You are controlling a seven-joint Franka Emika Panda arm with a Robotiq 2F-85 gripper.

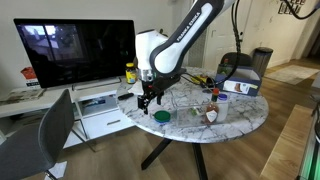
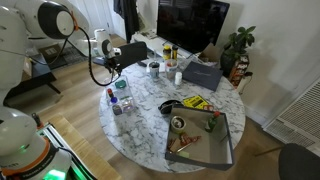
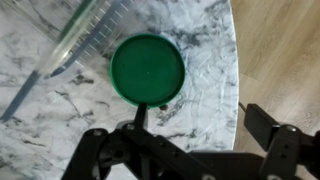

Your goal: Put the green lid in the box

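The green lid (image 3: 148,68) lies flat on the marble table (image 3: 60,120), close to the table's edge. It also shows in an exterior view (image 1: 160,116). My gripper (image 3: 200,128) is open and empty, hovering above the table just short of the lid, with one finger near the lid's rim. In both exterior views the gripper (image 1: 148,98) (image 2: 112,63) hangs over the table's edge region. The blue box (image 1: 240,85) stands on the far side of the table, well away from the lid; it also shows in an exterior view (image 2: 203,73).
A clear plastic container (image 3: 85,35) lies beside the lid. Small bottles and cups (image 1: 212,105) stand mid-table. A grey tray (image 2: 205,140) holds odds and ends. A monitor (image 1: 75,48), a low white TV cabinet (image 1: 100,100) and a chair (image 1: 50,130) stand beside the table.
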